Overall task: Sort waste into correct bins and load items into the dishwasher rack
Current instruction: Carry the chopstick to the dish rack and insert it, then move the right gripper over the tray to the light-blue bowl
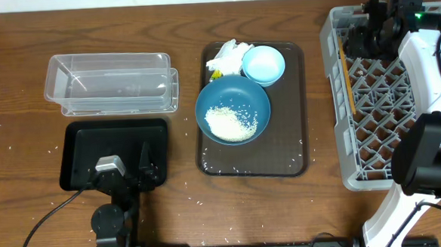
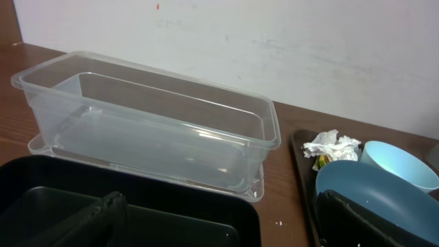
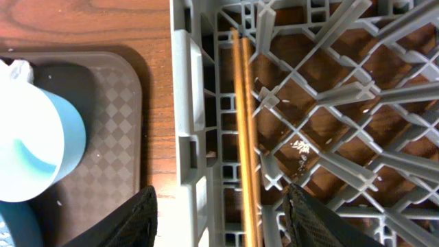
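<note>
Your right jaws stand spread and released over the far left corner of the dishwasher rack, and the chopsticks lie free between them, along the rack's left wall. Your left jaws are spread wide, gripping nothing, above the black tray. The worktop is brown wood; a white wall stands behind.

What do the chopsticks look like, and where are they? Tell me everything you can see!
The chopsticks are two thin, straight sticks, orange-brown like wood. They lie side by side, close together and parallel, inside the grey dishwasher rack. They run right along the rack wall nearest the brown tray and rest on its lattice bars. The right gripper hovers over them with its jaws apart, one on each side, touching neither stick.
</note>
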`<state>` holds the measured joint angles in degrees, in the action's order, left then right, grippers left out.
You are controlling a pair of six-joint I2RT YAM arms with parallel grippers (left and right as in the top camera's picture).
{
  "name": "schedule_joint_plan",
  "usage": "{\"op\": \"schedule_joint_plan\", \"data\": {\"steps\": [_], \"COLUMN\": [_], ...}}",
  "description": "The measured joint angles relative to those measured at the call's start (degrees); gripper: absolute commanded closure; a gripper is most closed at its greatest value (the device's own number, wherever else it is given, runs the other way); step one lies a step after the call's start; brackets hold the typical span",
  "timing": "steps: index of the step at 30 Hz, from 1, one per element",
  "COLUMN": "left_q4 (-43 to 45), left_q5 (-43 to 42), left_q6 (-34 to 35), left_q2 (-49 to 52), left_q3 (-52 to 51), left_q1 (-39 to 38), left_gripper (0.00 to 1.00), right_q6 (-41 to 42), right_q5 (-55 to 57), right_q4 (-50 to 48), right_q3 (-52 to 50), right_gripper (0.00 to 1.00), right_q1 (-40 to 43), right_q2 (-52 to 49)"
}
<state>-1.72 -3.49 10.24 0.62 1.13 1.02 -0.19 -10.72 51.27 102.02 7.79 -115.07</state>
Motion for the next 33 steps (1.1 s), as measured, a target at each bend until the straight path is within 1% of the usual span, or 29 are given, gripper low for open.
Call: {"op": "schedule_joint_plan", "data": {"steps": [6,7,10,14,16,17,20,21,25,28,30,33], "left_q4": [0.00,0.00,0.00,0.00,0.00,0.00,0.00,0.00,0.00,0.00,0.00,0.02], "left_q5": [0.00,0.00,0.00,0.00,0.00,0.00,0.00,0.00,0.00,0.00,0.00,0.00], "left_q6": [0.00,0.00,0.00,0.00,0.00,0.00,0.00,0.00,0.00,0.00,0.00,0.00], "left_q2": [0.00,0.00,0.00,0.00,0.00,0.00,0.00,0.00,0.00,0.00,0.00,0.00], "left_q3": [0.00,0.00,0.00,0.00,0.00,0.00,0.00,0.00,0.00,0.00,0.00,0.00], "left_q1": [0.00,0.00,0.00,0.00,0.00,0.00,0.00,0.00,0.00,0.00,0.00,0.00], "left_gripper": [0.09,0.09,0.09,0.09,0.09,0.09,0.09,0.09,0.09,0.09,0.09,0.09], "right_q6": [0.59,0.63,1.14,2.03,2.58,2.93,5.09,6.58,11.30,13.14,13.84,14.67], "right_q5": [-5.66,-6.86,-10.80,-14.49,-15.32,-15.52,-14.49,-13.38,-8.76,-7.37,-6.99,-6.51], "right_q4": [-0.11,-0.24,-1.09,-2.25,-3.17,-3.96,-6.69,-7.82,-12.02,-12.24,-11.43,-6.14], "right_q3": [-0.02,-0.02,-0.07,-0.11,-0.11,-0.11,-0.15,-0.15,-0.17,-0.17,-0.07,2.97], "right_gripper": [0.41,0.39,0.30,0.28,0.28,0.29,0.41,0.42,0.40,0.40,0.40,0.40], "right_q1": [-0.59,-0.94,-2.60,-5.99,-7.85,-9.05,-12.39,-13.73,-19.50,-23.45,-25.83,-28.06], "right_q2": [0.00,0.00,0.00,0.00,0.00,0.00,0.00,0.00,-0.07,-0.52,-1.49,-4.87]}}
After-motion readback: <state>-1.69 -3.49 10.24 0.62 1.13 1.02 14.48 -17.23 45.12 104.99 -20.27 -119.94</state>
